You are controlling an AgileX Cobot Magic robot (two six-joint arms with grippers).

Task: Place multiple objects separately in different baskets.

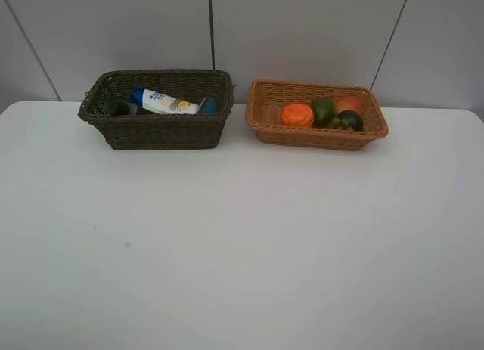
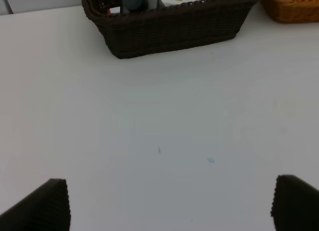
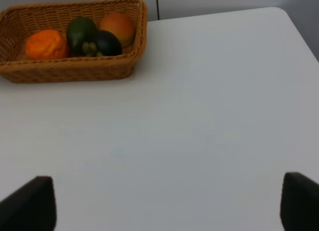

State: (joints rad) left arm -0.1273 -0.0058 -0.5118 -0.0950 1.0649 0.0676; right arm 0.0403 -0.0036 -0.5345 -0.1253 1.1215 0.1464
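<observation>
The dark brown basket (image 1: 162,134) stands at the back left and holds the white blue-capped bottle (image 1: 166,102) and the dark green pump bottle (image 1: 115,106). The marker and the flat case are not clear. The light orange-tan basket (image 1: 318,137) at the back right holds the orange (image 1: 297,114), green citrus (image 1: 323,109), peach (image 1: 349,103) and mangosteen (image 1: 349,121). No arm shows in the exterior view. My left gripper (image 2: 172,206) is open and empty above bare table, well short of the dark basket (image 2: 169,29). My right gripper (image 3: 167,203) is open and empty, short of the tan basket (image 3: 65,69).
The white table (image 1: 242,244) stretches from the baskets to the front edge. A grey panelled wall (image 1: 302,32) stands right behind the baskets. The table's right rear corner (image 3: 279,11) shows in the right wrist view.
</observation>
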